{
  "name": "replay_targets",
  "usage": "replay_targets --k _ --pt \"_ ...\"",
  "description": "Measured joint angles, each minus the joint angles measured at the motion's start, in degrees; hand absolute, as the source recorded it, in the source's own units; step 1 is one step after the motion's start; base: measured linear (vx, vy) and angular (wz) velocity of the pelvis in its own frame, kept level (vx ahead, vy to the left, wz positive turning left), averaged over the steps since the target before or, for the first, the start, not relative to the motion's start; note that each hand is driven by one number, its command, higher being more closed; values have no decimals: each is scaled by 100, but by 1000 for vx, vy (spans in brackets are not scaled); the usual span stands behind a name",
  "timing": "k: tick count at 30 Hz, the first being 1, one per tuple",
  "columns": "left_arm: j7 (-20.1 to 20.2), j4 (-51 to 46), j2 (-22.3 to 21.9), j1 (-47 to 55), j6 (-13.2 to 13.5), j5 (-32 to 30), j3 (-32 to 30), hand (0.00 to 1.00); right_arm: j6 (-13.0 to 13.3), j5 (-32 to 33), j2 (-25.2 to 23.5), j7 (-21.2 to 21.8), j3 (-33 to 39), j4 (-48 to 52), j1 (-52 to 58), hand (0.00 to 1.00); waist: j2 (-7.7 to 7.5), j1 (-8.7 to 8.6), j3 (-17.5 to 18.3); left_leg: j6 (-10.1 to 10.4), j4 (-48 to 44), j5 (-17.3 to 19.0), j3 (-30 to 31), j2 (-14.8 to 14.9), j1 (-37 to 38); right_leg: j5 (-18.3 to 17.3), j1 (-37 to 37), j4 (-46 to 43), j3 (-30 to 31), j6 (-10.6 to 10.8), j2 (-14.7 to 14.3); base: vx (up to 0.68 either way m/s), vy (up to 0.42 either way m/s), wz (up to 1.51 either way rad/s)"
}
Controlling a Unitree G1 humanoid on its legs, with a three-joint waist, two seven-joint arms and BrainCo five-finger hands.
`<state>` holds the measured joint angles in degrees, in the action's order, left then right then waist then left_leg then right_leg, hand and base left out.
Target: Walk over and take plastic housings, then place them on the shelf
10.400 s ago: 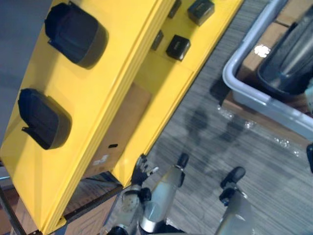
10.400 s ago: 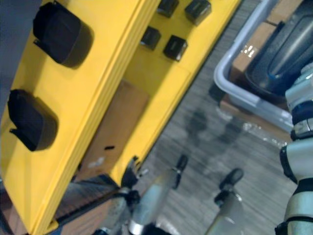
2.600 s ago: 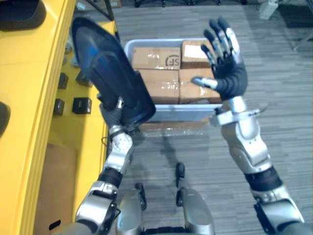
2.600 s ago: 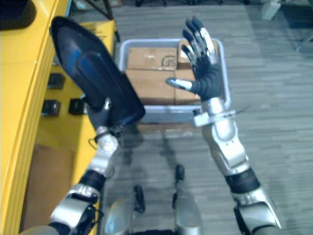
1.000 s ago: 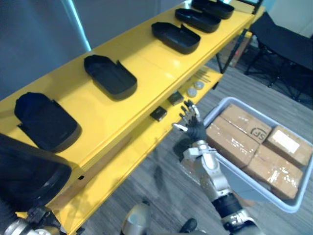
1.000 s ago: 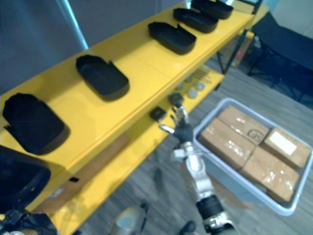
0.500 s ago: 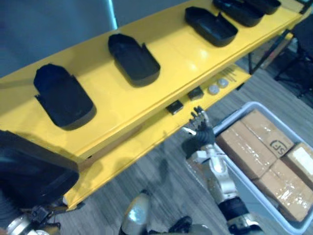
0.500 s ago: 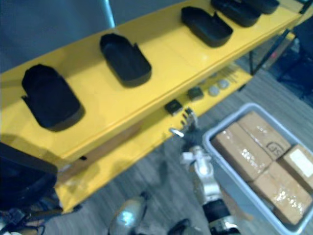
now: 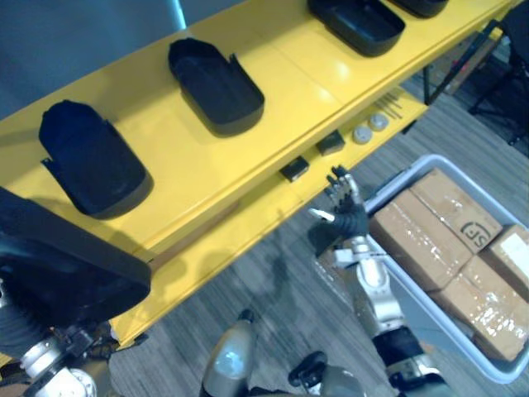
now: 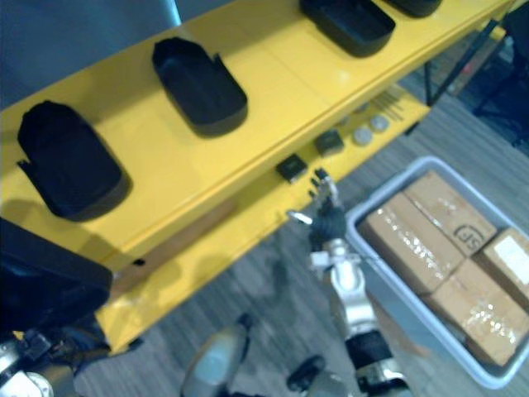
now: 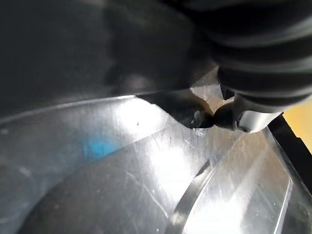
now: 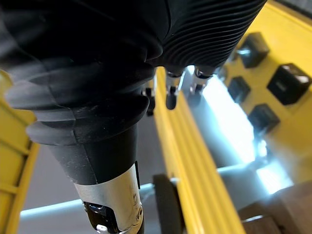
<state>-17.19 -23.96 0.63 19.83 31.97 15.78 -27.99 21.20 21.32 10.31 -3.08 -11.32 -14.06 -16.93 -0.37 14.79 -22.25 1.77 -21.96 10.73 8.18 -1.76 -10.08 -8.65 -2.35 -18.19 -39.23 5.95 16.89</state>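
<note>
Left wrist view: housing in hand

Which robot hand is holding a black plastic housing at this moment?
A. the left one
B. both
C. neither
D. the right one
A: the left robot hand pinches the edge of a black plastic housing, while the right robot hand is open and empty beside the shelf.

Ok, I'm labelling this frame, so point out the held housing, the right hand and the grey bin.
held housing [image 9: 66, 273], left eye view, its dark outer shell.
right hand [image 9: 350, 222], left eye view, the dark palm cover.
grey bin [image 10: 405, 302], right eye view, its near side wall.
</note>
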Motion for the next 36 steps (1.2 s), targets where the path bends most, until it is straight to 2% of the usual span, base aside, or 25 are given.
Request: replay_targets --k 3,4,5,6,7,8,9,11,13,15,16,17,18,19,21,22,24,27,28,30,32,36 --pt "13 -97 196 -210 53 -143 -5 100 85 11 89 237 4 -25 -181 0 -36 -12 21 -99 -153 138 -119 -40 4 35 -19 -183 27 109 116 7 55 1" --pt "-53 -88 268 -335 52 -409 51 100 121 12 132 331 27 -33 -185 0 -34 -96 20 -132 -287 215 -81 -111 38 29 -2 -608 79 119 257 81 147 35" --pt "-157 -87 410 -408 37 -706 196 100 121 11 133 399 92 -38 -169 0 -42 -192 22 -159 -357 234 -74 -185 161 76 80 -1181 366 37 463 105 167 45" --pt "-190 -88 509 -428 36 -828 272 100 121 -2 136 447 143 -39 -168 0 -54 -259 29 -167 -356 238 -73 -208 269 145 125 -1424 590 -67 518 121 153 48" --pt "-220 -113 757 -462 35 -1036 414 100 134 -38 139 530 276 -36 -168 0 -66 -330 63 -205 -261 237 77 -214 463 405 273 -1843 1084 -263 527 110 38 52" --pt "-266 -139 1021 -532 22 -1217 525 100 160 -97 157 608 472 -5 -110 0 -74 -419 201 -257 -139 209 297 -170 502 244 513 -2043 1521 -341 376 93 1 62" --pt "-273 -138 1130 -608 -5 -1240 588 100 174 -105 194 666 576 31 -61 0 -80 -472 277 -280 -84 185 439 -152 483 128 574 -1980 1704 -332 265 82 -46 78" --pt "-313 -122 1281 -1031 -173 -1233 687 100 231 -128 444 762 930 275 144 0 -90 -545 424 -294 193 129 845 -120 467 -57 816 -1362 2299 -371 -147 74 -90 80" --pt "-535 16 1278 -1442 -363 -1181 818 100 245 -129 655 811 1276 723 390 0 -80 -669 530 -238 306 93 1236 -26 368 -36 1054 -560 2905 -355 -522 83 -204 95" --pt "-628 166 1278 -1643 -513 -1147 911 100 251 -138 742 808 1477 1081 569 0 -110 -806 551 -40 357 56 1575 55 317 84 1088 113 3381 -270 -750 94 -294 95" --pt "-642 176 1281 -1700 -590 -1138 966 100 256 -138 762 800 1547 1221 594 0 -210 -881 611 101 320 70 1746 51 189 269 1123 420 3631 -304 -864 72 -335 110" --pt "-637 187 1309 -1802 -667 -1133 1116 100 257 -136 761 783 1651 1376 611 0 -349 -946 684 252 236 128 1870 -10 -14 698 1125 621 3890 -308 -909 126 -464 111" --pt "-591 221 1282 -1834 -686 -1137 1285 100 258 -133 767 750 1730 1393 542 0 -433 -838 739 462 116 250 1808 48 -113 651 1099 681 3871 248 -898 116 -460 82" --pt "-544 221 1201 -1798 -696 -1121 1338 100 255 -123 773 709 1740 1385 492 0 -293 -812 700 531 79 238 1694 195 -154 676 1063 686 3774 192 -1020 108 -370 48" --pt "-347 229 1113 -1696 -732 -1070 1402 100 195 -114 772 619 1741 1383 519 0 -125 -878 698 646 198 120 1245 503 -149 615 953 674 3582 86 -1180 53 -220 37" --pt "-260 228 1099 -1595 -729 -951 1406 100 92 -110 763 573 1734 1394 564 0 -80 -875 678 707 490 6 1034 662 84 580 839 675 3578 30 -1268 79 -280 14" --pt "-261 228 954 -1493 -666 -931 1397 100 83 -8 756 571 1811 1587 750 0 -38 -888 701 703 827 -129 819 775 322 536 756 681 3586 -37 -1305 51 -186 -7" --pt "-359 278 892 -1531 -490 -968 1399 100 112 138 614 578 1948 1828 934 0 -13 -987 710 668 978 -199 594 796 343 538 830 755 3648 -67 -1291 -19 -25 -21" --pt "-506 333 892 -1556 -446 -994 1403 100 116 263 494 658 1952 1823 942 0 -14 -1032 710 644 1027 -215 520 788 366 556 833 793 3685 -60 -1276 -32 31 -17" --pt "-756 402 887 -1607 -457 -1155 1405 100 284 265 334 738 1805 1830 941 0 -7 -1086 716 607 1141 -289 486 739 424 573 824 822 3699 -46 -1215 -19 33 -6" --pt "-982 412 887 -1673 -565 -1536 1403 100 394 283 275 859 1329 1866 839 0 52 -1087 753 584 1245 -399 529 661 480 597 762 857 3628 -10 -1154 13 16 18" --pt "-1116 539 887 -1536 -977 -2099 1391 100 392 345 -5 926 267 1800 196 0 250 -995 911 565 1286 -462 764 561 648 519 404 899 3265 0 -1034 29 19 38"
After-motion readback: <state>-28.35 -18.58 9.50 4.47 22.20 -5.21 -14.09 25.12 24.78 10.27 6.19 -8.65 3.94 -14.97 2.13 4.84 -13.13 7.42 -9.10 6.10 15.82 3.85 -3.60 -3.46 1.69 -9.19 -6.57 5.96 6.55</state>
